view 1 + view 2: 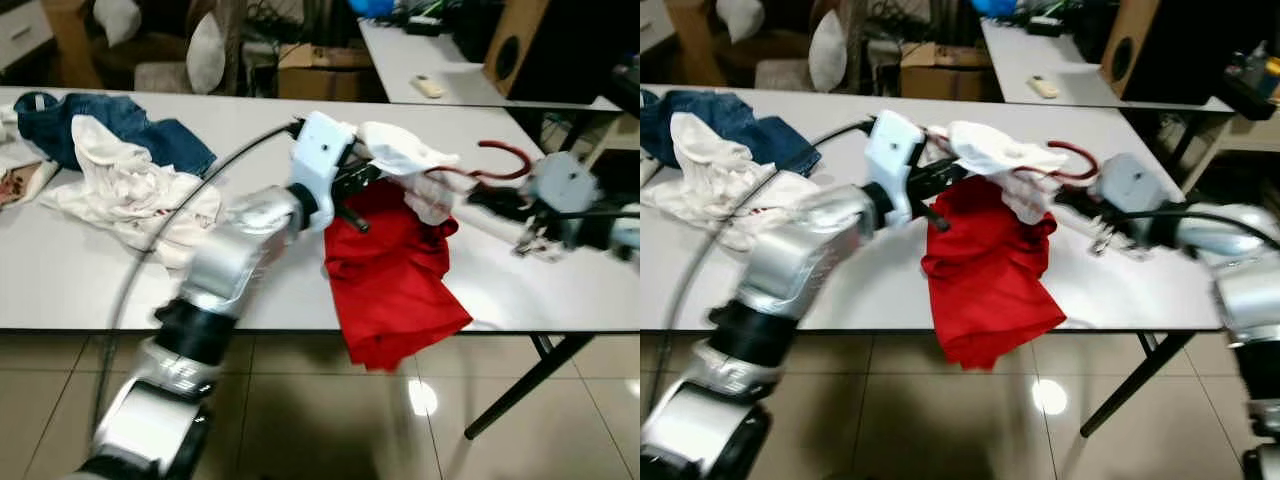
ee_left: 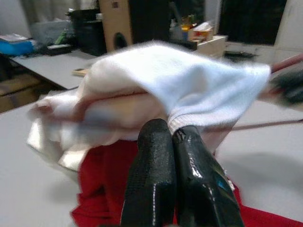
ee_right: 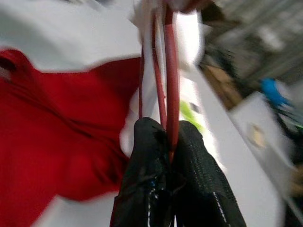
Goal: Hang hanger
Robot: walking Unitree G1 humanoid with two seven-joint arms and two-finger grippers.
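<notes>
From the left eye, the thin dark-red wire hanger (image 1: 497,160) lies lengthwise left to right above the white table (image 1: 90,280), its hook curling up at the right end, close to the right gripper (image 1: 480,205). A soft white knitted garment (image 1: 405,165) is draped over the hanger's left half, and the left gripper (image 1: 352,190) reaches in from the left to meet that end. A crumpled bright-red cloth (image 1: 390,270) lies on the table beneath both and spills over the near edge. Far left, a blue denim piece (image 1: 110,125) and a cream cloth (image 1: 125,190) lie well apart from the work.

The right eye shows the same line-up: hook to the right, garment to the left, one arm at each end, so the hanger's long axis runs between the two claws. The right arm is the nearer to the hook.

In the left wrist view the two black fingers (image 2: 151,184) are pressed together, their tips against the garment's lower hem; I judge they pinch the knit, though the contact is partly hidden.

In the right wrist view the fingers (image 3: 147,184) are clenched on the hanger's red wires, which run straight away from the claw toward the white garment, with red cloth beside.
</notes>
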